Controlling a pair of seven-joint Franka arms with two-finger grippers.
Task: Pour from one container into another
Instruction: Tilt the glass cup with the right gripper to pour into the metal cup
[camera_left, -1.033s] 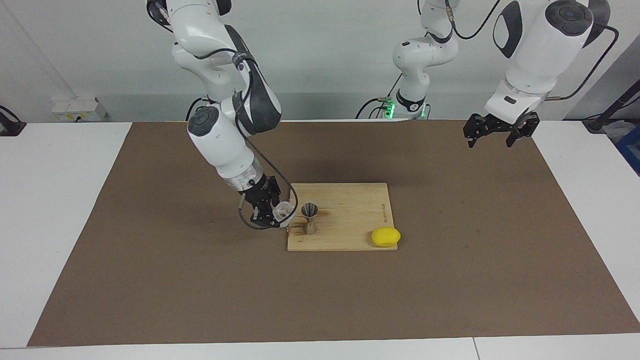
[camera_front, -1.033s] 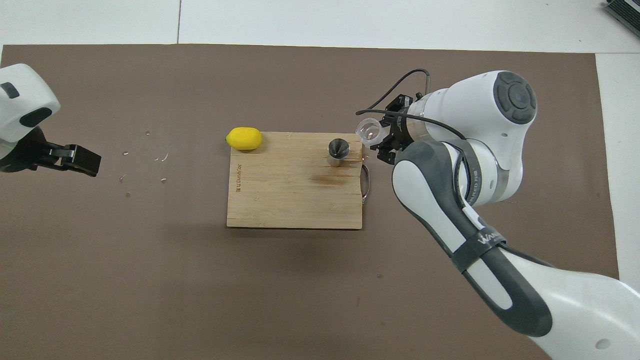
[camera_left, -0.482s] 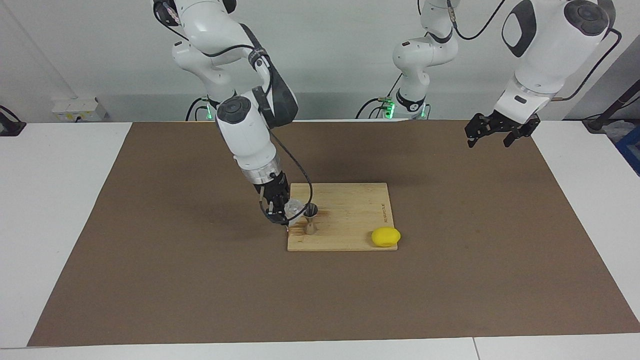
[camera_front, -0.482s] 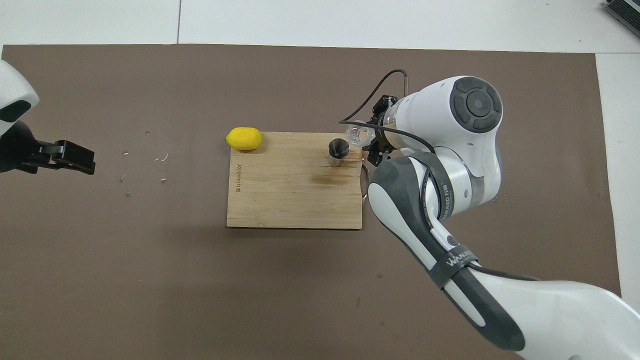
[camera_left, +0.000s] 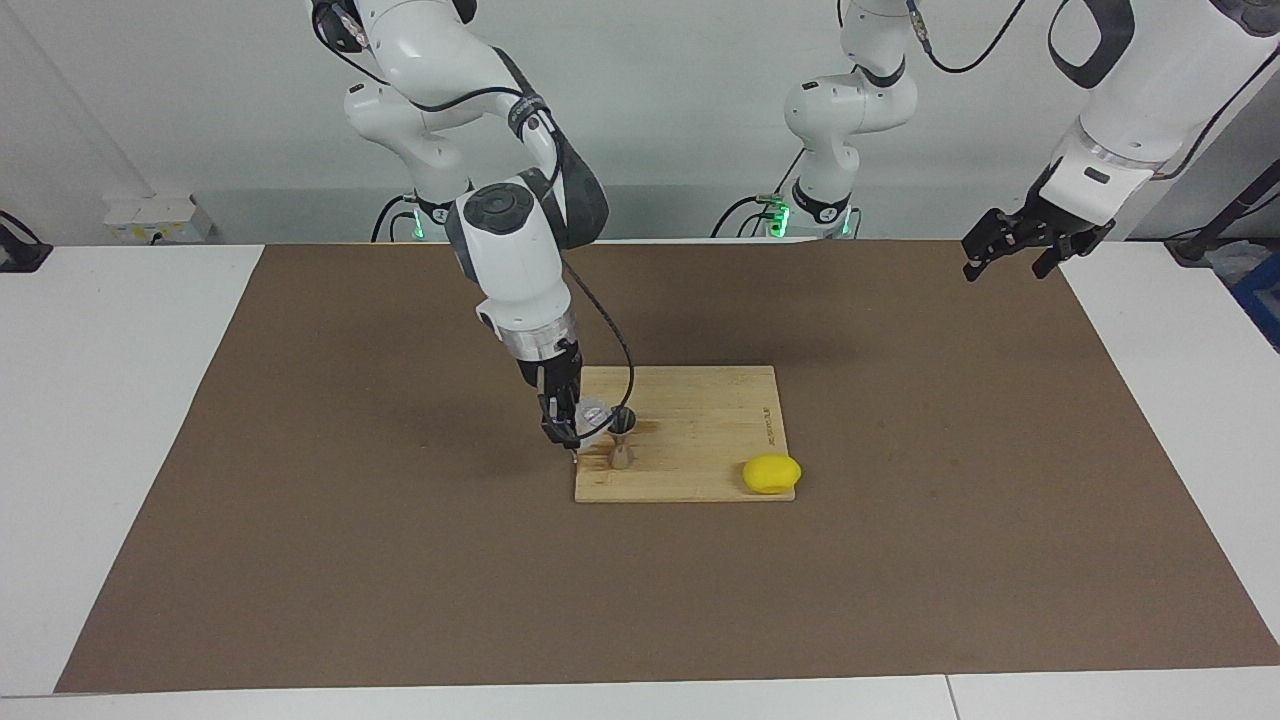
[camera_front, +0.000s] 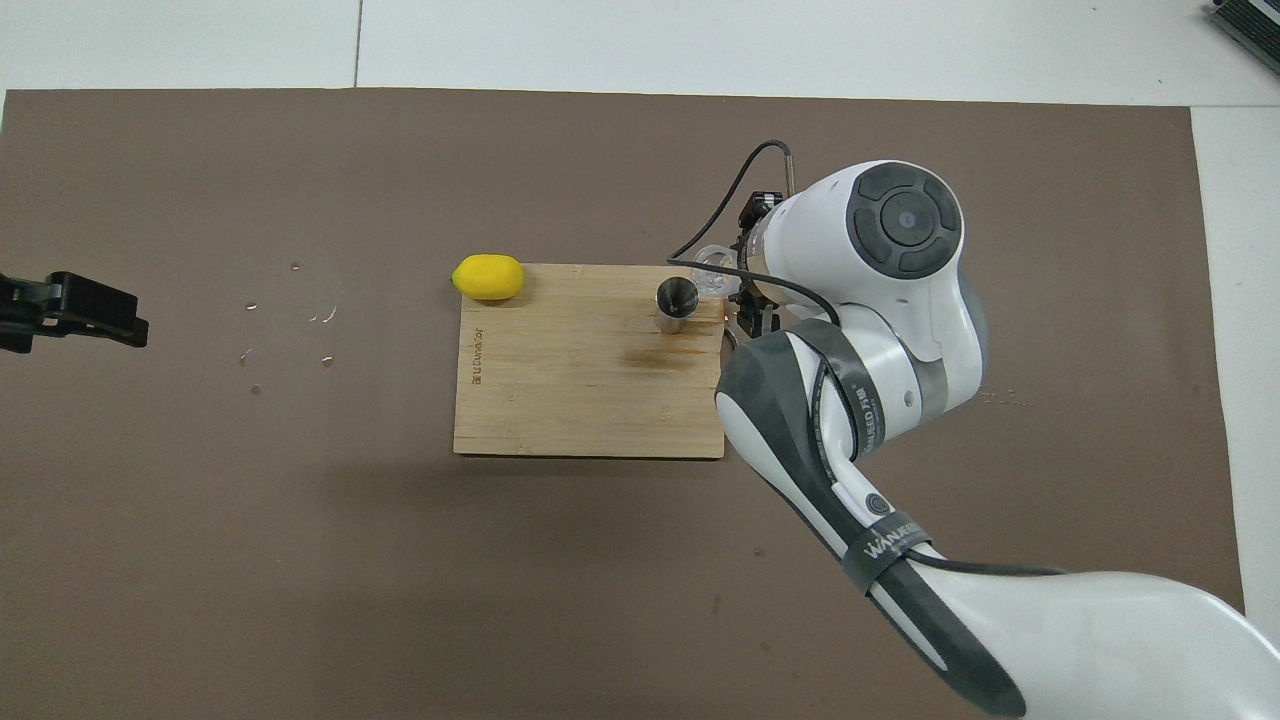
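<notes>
A small clear ribbed cup hangs tilted toward the steel hourglass jigger, its rim almost at the jigger's mouth. My right gripper is shut on the cup, over the corner of the wooden board toward the right arm's end. The jigger stands upright on that board. In the overhead view the right wrist hides most of the gripper. My left gripper hangs open in the air over the mat's edge at the left arm's end, holding nothing.
A yellow lemon lies at the board's corner farthest from the robots, toward the left arm's end. A brown mat covers the table. A dark stain marks the board beside the jigger.
My right gripper moved the cup a little closer to the jigger and the wrist turned more upright, tipping the cup at its mouth. The left arm rose and drew away toward its own end.
</notes>
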